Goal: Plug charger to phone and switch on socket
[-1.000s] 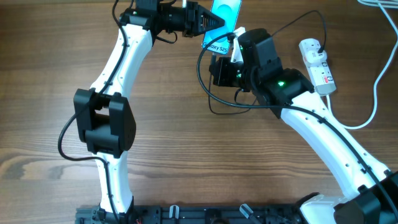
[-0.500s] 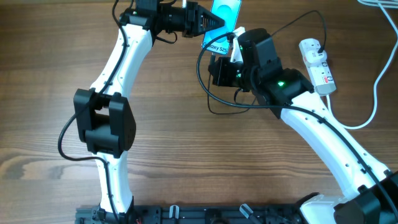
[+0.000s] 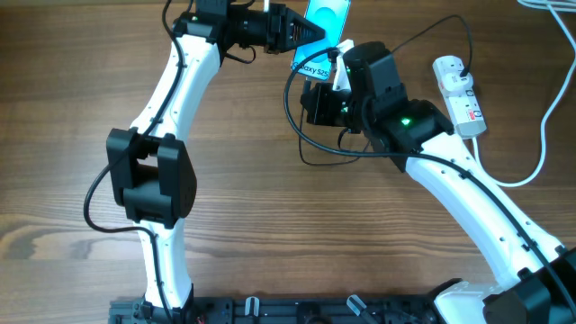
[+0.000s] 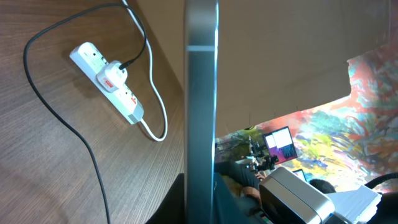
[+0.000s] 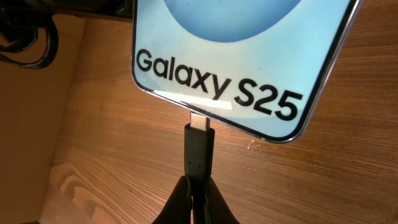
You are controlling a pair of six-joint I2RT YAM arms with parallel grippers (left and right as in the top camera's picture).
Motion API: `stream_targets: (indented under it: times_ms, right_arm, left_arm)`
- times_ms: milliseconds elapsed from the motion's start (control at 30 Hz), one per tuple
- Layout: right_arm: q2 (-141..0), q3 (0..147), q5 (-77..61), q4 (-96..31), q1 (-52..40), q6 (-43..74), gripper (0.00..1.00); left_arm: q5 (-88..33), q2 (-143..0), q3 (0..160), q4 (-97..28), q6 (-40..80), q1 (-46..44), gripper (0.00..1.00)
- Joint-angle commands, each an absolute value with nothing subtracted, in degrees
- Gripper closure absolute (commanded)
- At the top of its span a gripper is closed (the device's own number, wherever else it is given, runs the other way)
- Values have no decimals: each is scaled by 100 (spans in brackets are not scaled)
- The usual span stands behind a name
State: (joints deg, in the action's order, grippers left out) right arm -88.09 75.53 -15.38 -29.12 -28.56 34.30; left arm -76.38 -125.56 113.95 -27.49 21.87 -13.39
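Overhead view: bright, even, diffuse light from above; table [image 3: 270, 234] grain crisp edge to edge; shadows under the arms soft and short; phone [image 3: 326, 20] screen glows cyan, close to washed out; small green lamp [image 3: 407, 120] flares on the right arm.

Left wrist view: phone edge hard against the lens, blurred, with a pale sheen along it; socket [image 4: 106, 74] fairly sharp; background past the table soft.

Right wrist view: warm cast on the wood; white glare streak along the phone's lower edge; charger [image 5: 199, 149] sharp; right gripper [image 5: 194, 199] dark, out of focus; upper left corner in shadow.
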Motion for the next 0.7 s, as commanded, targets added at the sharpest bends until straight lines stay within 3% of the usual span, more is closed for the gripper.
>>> stream_targets:
  times_ms: [0,667]
  right_arm:
    - [-8868,7581,-1295,-2786,-2805,3472,96]
    - [-8868,7581,-1131,-2917,-2805,3472,96]
  left_arm:
    - [-8029,-12248,11443,-2801,1990,-1339,96]
    - [-7900,-12248,11443,-2814,2231,-1341,96]
